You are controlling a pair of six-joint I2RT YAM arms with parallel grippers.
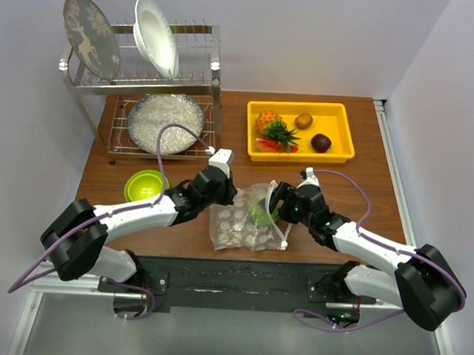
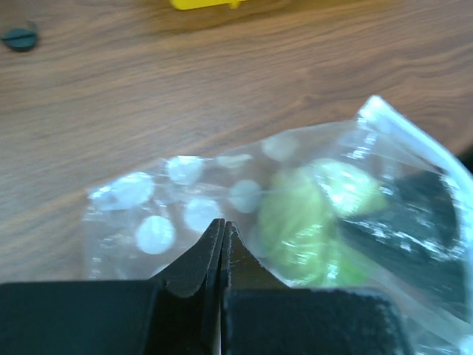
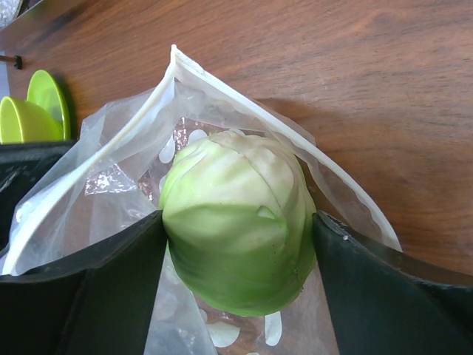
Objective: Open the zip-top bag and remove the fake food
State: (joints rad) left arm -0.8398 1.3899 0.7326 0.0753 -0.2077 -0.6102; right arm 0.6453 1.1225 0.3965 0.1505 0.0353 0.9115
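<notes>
The right pincer (image 1: 272,201) pinches a pale green round plastic toy cabbage (image 3: 233,222) across its middle, at the open mouth of a clear, white-dotted zip-top plastic bag (image 1: 239,225). The bag lies on the wooden table (image 1: 233,130) between the arms, and the left pincer (image 2: 223,231) is pressed together above its film. The cabbage looks light, rigid and slippery, while the bag looks limp and is best held near its zip strip.

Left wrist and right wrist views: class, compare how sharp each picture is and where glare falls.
Left wrist: zip-top bag and green cabbage blurred, white glare patches on the plastic. Right wrist: cabbage crisp, almost glare-free.
</notes>
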